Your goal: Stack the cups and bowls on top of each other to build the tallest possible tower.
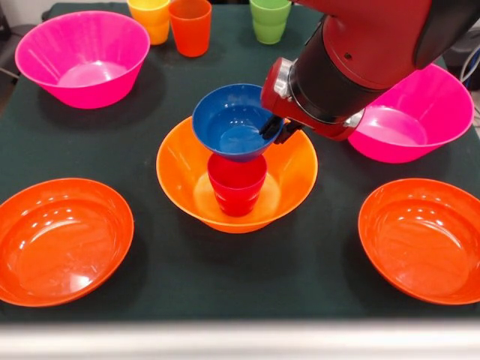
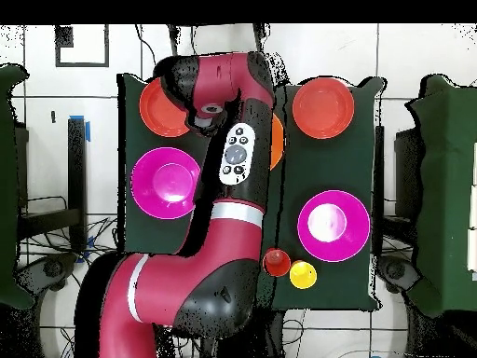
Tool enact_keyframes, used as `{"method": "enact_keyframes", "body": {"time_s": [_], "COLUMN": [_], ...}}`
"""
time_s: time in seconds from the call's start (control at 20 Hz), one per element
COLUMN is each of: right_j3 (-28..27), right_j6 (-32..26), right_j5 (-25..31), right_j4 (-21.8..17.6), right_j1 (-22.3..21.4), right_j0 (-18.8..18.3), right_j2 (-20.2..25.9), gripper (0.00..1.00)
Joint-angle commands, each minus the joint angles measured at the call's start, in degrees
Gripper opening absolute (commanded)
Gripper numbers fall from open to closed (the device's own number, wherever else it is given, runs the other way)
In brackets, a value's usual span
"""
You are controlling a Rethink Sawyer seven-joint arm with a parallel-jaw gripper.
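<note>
The tower stands at the table's middle in the front view. A large orange bowl (image 1: pixel 180 169) is the base, a red cup (image 1: pixel 237 187) stands in it, and a small blue bowl (image 1: pixel 225 124) is held upright just above the cup. My gripper (image 1: pixel 274 129) is at the blue bowl's right rim, its black fingers shut on that rim. The yellow cup (image 1: pixel 150 16), orange cup (image 1: pixel 190 26) and green cup (image 1: pixel 269 19) stand in a row at the far edge. In the overhead view the arm hides the gripper and the tower; only a sliver of the orange bowl (image 2: pixel 278 140) shows.
Two large pink bowls (image 1: pixel 84 56) (image 1: pixel 416 112) sit at the far left and the right. Two shallow red-orange bowls (image 1: pixel 61 240) (image 1: pixel 424 240) sit at the near left and near right. The arm (image 1: pixel 360 52) comes in from the upper right.
</note>
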Motion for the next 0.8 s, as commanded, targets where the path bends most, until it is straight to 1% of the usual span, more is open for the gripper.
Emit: {"method": "enact_keyframes", "body": {"time_s": [0.05, 0.2, 0.25, 0.3, 0.5, 0.8], "right_j3": [4.40, 3.98, 1.96, 2.19, -0.21, -0.11], "right_j6": [-5.39, -5.37, -5.33, -5.33, -5.48, -5.70], "right_j5": [-6.05, -6.13, -5.36, -5.53, -5.17, -5.23], "right_j4": [-0.82, -0.78, -0.70, -0.73, -0.76, -0.77], "right_j1": [0.73, 1.06, 2.29, 2.18, 3.86, 3.88], "right_j0": [-0.82, -0.94, -1.19, -1.18, -1.47, -1.46], "right_j2": [6.74, 6.79, 6.71, 6.66, 6.50, 6.42], "gripper": [0.00, 0.00, 0.00, 0.00, 0.00, 0.00]}}
